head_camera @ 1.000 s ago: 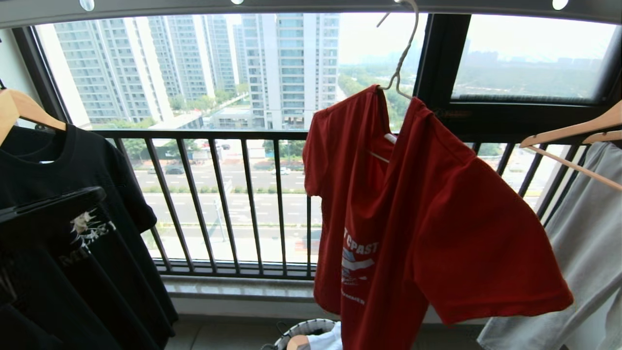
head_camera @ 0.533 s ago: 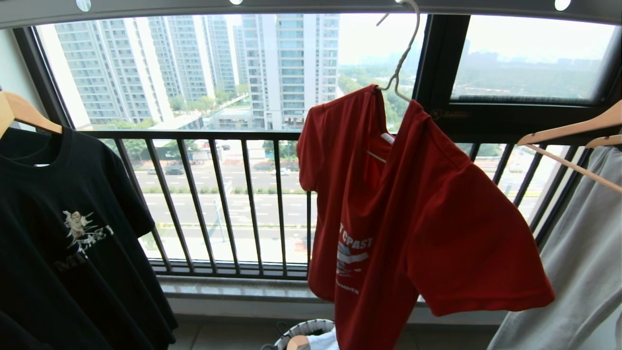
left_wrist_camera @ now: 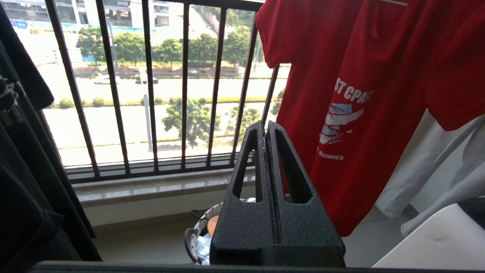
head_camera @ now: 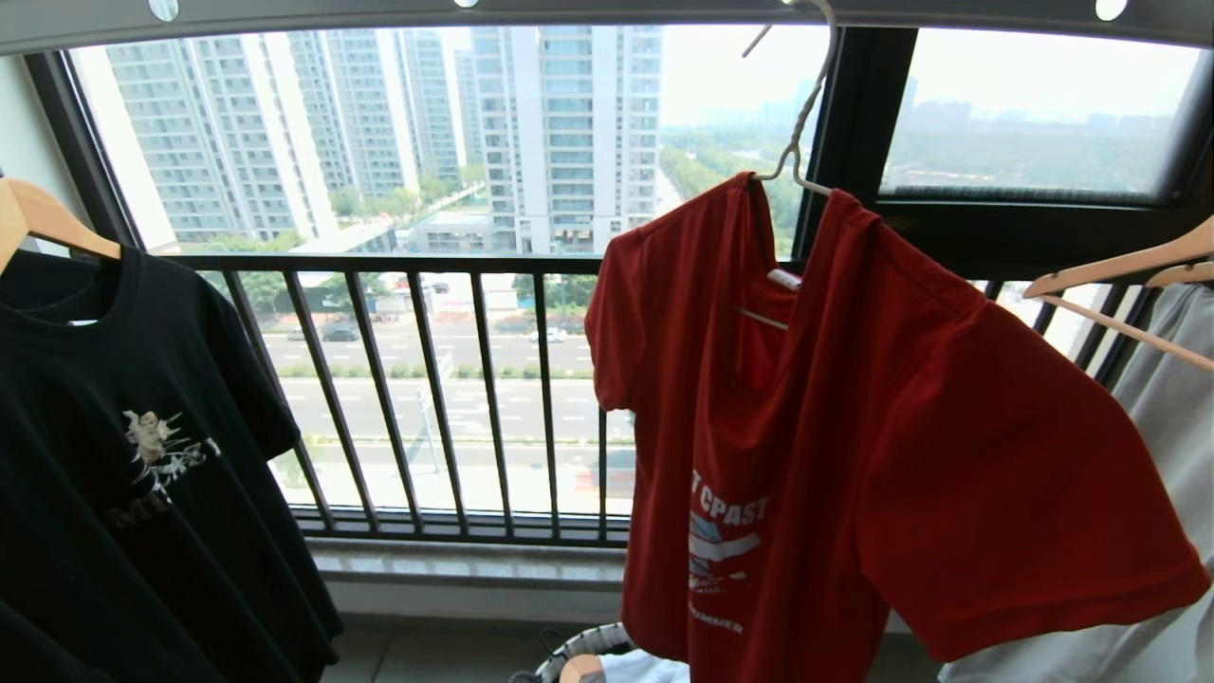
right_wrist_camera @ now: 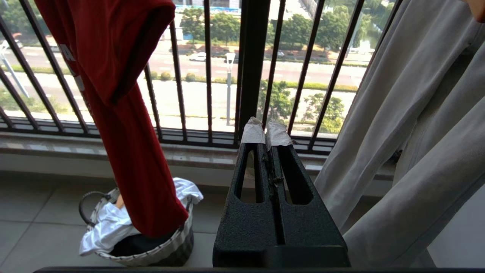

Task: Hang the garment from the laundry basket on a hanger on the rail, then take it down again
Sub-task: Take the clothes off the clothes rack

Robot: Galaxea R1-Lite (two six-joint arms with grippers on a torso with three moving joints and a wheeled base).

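The garment (head_camera: 835, 446), a red T-shirt with a white-and-blue chest print, hangs crookedly on the thin pale hanger (head_camera: 807, 106). The hanger's hook is over the grey rail (head_camera: 607, 13) at the top. Below it on the floor stands the laundry basket (head_camera: 579, 650), with white cloth inside and the shirt's hem dipping over it (right_wrist_camera: 151, 254). Neither gripper shows in the head view. My left gripper (left_wrist_camera: 265, 131) is shut and empty, low and left of the shirt (left_wrist_camera: 379, 57). My right gripper (right_wrist_camera: 265, 129), with white-taped tips, is shut and empty to the right of the shirt (right_wrist_camera: 125, 113).
A black T-shirt (head_camera: 123, 455) on a wooden hanger fills the left side. A pale grey garment (head_camera: 1167, 379) on wooden hangers hangs at the right, close to my right gripper. The black barred balcony railing (head_camera: 427, 379) and a stone sill stand behind.
My left gripper, seen a second ago at the left in front of the black shirt, has dropped out of the head view. The red shirt has swung left and back right on its hanger.
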